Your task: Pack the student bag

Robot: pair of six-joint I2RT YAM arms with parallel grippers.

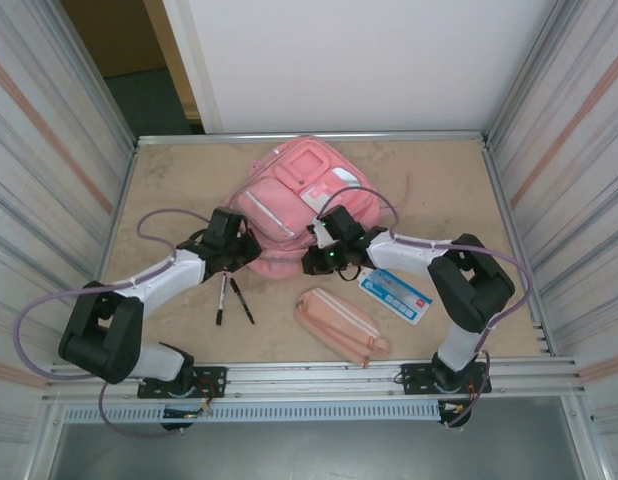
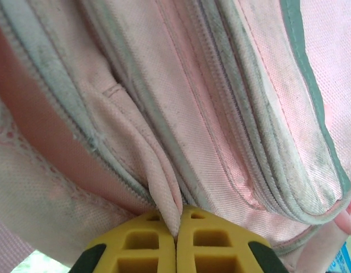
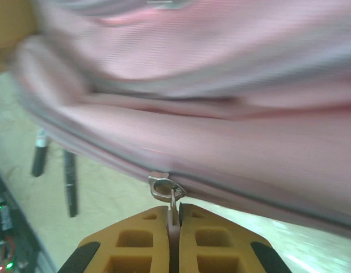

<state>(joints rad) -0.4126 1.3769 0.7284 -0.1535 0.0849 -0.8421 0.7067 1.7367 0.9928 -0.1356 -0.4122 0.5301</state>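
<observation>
The student bag (image 1: 299, 195), a big pink backpack with pale zip stripes, lies at the back middle of the table. My left gripper (image 1: 251, 252) is at its near left edge. In the left wrist view this gripper (image 2: 176, 220) is shut on a fold of the bag's pink fabric (image 2: 164, 187), beside a zip line. My right gripper (image 1: 315, 262) sits at the bag's near edge. The right wrist view has that gripper (image 3: 174, 209) shut on the metal zip pull (image 3: 165, 187) of the bag (image 3: 221, 142), just above the table.
A small pink pencil case (image 1: 339, 322) lies near the front middle. Two dark pens (image 1: 229, 298) lie left of it, also seen as pens (image 3: 69, 182) under the bag's edge. A blue and white packet (image 1: 394, 295) lies under the right arm. Metal rails enclose the table.
</observation>
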